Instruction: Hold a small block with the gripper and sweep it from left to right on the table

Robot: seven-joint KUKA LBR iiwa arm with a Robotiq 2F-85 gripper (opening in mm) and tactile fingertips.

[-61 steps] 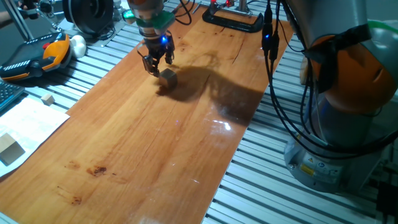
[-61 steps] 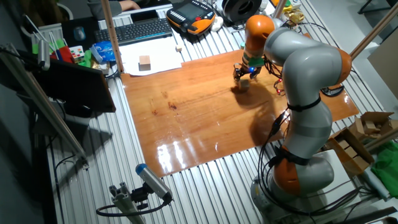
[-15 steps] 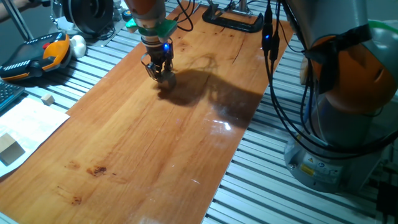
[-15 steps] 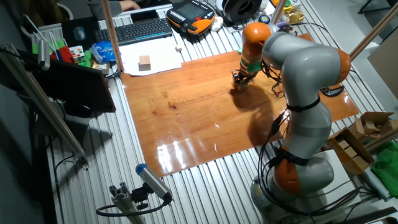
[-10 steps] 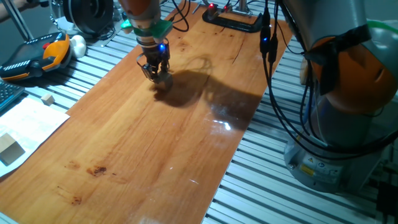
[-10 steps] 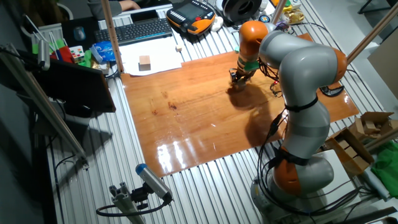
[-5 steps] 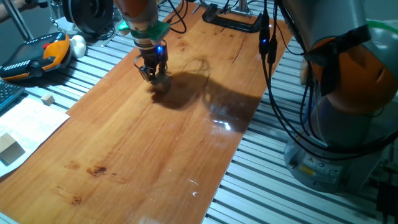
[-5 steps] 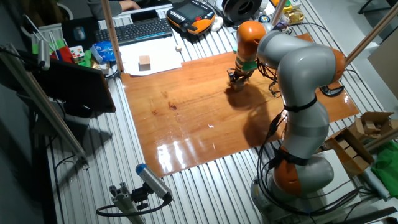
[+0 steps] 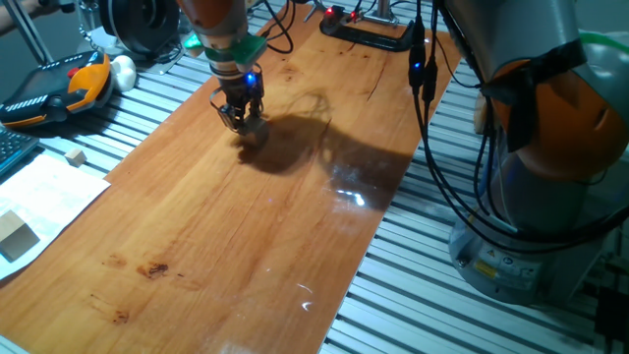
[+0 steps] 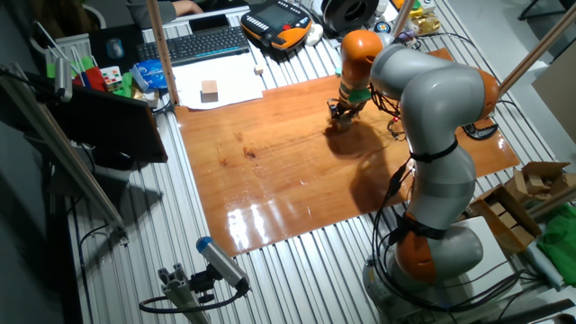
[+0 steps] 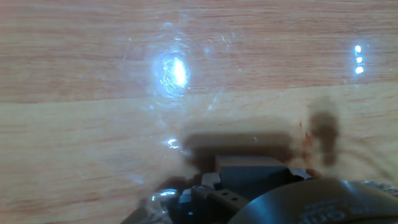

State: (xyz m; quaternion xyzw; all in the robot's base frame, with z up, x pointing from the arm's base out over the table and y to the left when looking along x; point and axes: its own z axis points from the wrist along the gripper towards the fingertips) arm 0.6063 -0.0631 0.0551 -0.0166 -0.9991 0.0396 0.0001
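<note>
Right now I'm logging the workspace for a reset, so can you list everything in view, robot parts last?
Long glossy reddish-brown wooden table: one, centre, on grey ribbed aluminium slats.
Small light-tan wooden block: one, on the board's far part, between the tool's fingers.
Larger pale wooden block: one, on white paper beside the board.
Tinier pale wooden cube: one, on the slats near the paper.
Black keyboard: one, behind the paper.
Orange-and-black pendant: one, on the slats at the far side.
Black clamp: one, at the board's far end.
Black two-fingered tool: one, blue light, teal band, shut on the block.
Grey-and-orange arm: one, beside the board.
</note>
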